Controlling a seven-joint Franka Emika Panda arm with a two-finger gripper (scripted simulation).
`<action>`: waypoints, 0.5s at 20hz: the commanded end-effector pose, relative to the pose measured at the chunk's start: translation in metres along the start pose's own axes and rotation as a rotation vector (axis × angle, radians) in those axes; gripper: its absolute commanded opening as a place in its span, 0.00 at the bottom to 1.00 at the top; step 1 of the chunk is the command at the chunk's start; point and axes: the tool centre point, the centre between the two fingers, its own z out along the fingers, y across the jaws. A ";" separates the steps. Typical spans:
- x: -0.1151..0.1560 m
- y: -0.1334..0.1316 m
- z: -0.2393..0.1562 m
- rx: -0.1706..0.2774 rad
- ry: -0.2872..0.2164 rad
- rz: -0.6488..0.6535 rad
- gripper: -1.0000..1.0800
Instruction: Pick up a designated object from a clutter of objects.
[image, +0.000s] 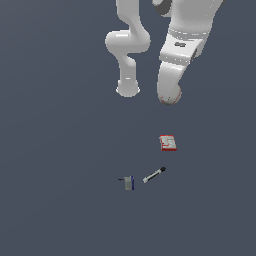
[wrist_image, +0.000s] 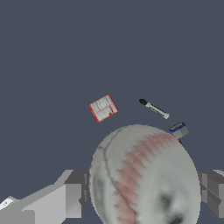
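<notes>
The designated object, a pale ball (wrist_image: 144, 175) with reddish seam marks, fills the wrist view's lower half. My gripper (wrist_image: 144, 194) is shut on it, one grey finger (wrist_image: 72, 194) pressed to each side. In the exterior view the hand (image: 170, 95) hides nearly all of the ball; only a reddish edge (image: 167, 101) shows under it. The rest of the clutter of objects lies on the floor well apart from the ball: a red-and-white flat box (image: 168, 143), a slim black-tipped marker (image: 154, 175) and a small grey-and-blue block (image: 129, 183).
The arm's white base and links (image: 128, 45) stand at the back of the exterior view. The dark grey floor (image: 60, 150) spreads on all sides. From the wrist, the box (wrist_image: 103, 108), marker (wrist_image: 154, 109) and block (wrist_image: 178, 130) look small and far.
</notes>
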 end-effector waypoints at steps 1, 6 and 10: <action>0.003 0.003 -0.020 -0.001 0.000 0.001 0.00; 0.008 0.007 -0.046 -0.001 -0.001 0.001 0.00; 0.011 0.010 -0.058 -0.001 -0.001 0.001 0.00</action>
